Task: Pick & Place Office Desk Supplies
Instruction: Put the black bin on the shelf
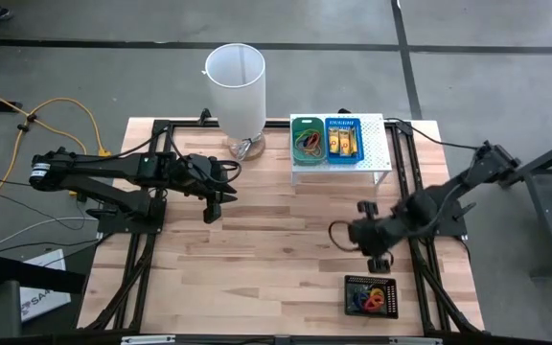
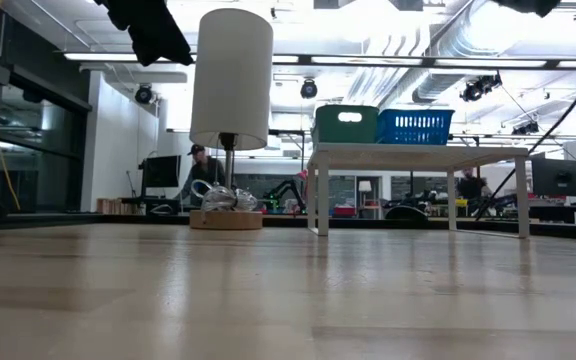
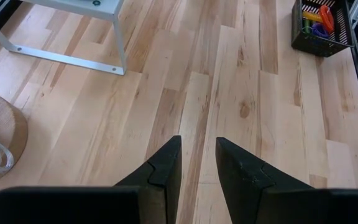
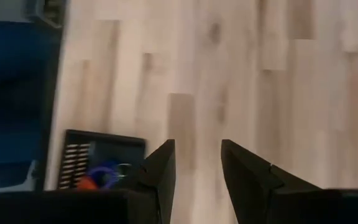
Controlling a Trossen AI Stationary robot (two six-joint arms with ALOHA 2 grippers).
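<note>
Left gripper (image 3: 197,163) parted, empty, above bare table (image 1: 276,249). Right gripper (image 4: 197,163) parted, empty, near black tray (image 1: 372,296) holding clips (image 1: 370,301).

Room setting. Grey concrete floor (image 1: 487,57) with dark seams surrounds the light wooden surface (image 1: 276,240). Behind the surface: white ceiling with strip lights (image 2: 368,60) and exposed ducts (image 2: 438,50), dark windows (image 2: 28,170), monitors (image 2: 558,178), and a seated person (image 2: 203,170).

Left claw (image 3: 197,163) and right claw (image 4: 197,163) hover, fingers parted, empty.
</note>
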